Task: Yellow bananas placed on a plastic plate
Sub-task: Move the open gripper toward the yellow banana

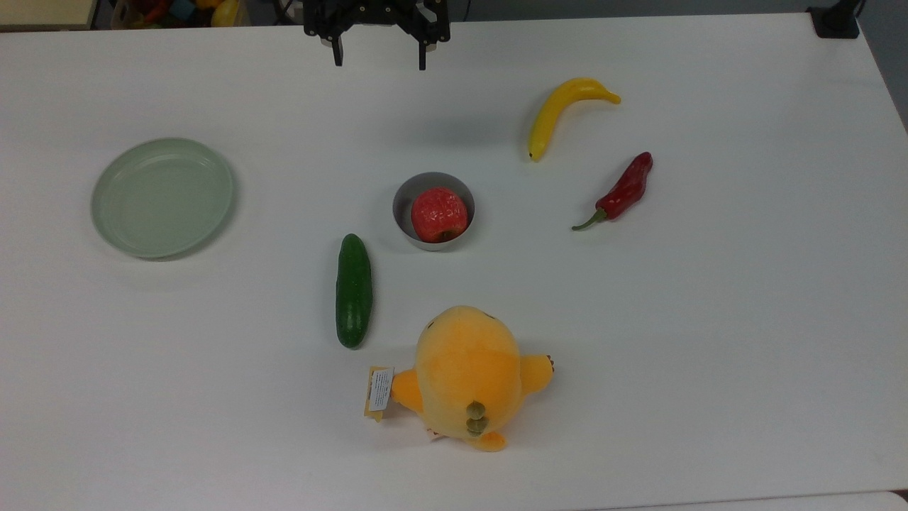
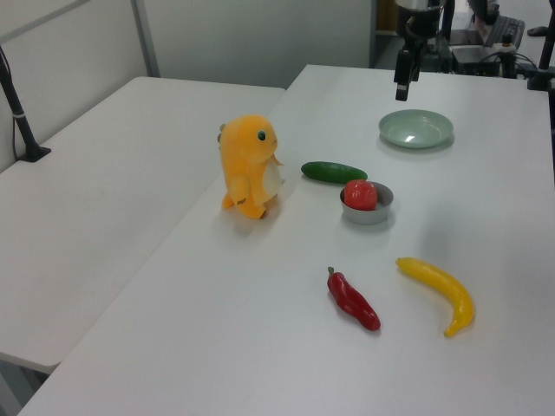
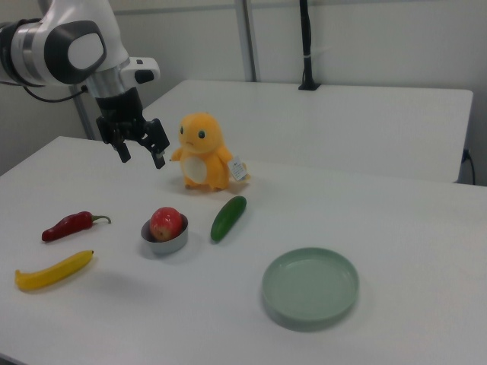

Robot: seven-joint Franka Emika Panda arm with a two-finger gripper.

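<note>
We log the end effector [image 1: 379,57] hanging above the far edge of the white surface [image 1: 709,319] in the top view, its two fingers spread wide with nothing between them. The yellow banana [image 1: 560,110] lies flat on the surface toward the top view's right of the end effector and a little nearer the camera, untouched and apart from everything else. Its long axis runs on a diagonal in the top view, dark tip toward the lower left, thin stem curling off to the upper right. The pale green plastic plate [image 1: 162,197] sits on the opposite side, toward the top view's left, bare. In the right view the order flips: end effector [image 3: 138,149] high over the surface, banana [image 3: 53,271] down at the right view's lower left, plate [image 3: 310,287] well off to the lower right. Between banana and plate stand a small grey bowl [image 1: 433,211] holding a red apple [image 1: 439,214], and a cucumber [image 1: 353,289]; a red chilli pepper [image 1: 618,191] lies near the banana, an orange plush toy [image 1: 468,372] farther off. We judge the coming move a sideways reach and descent, wrist turned so the fingers close across the banana's diagonal.
</note>
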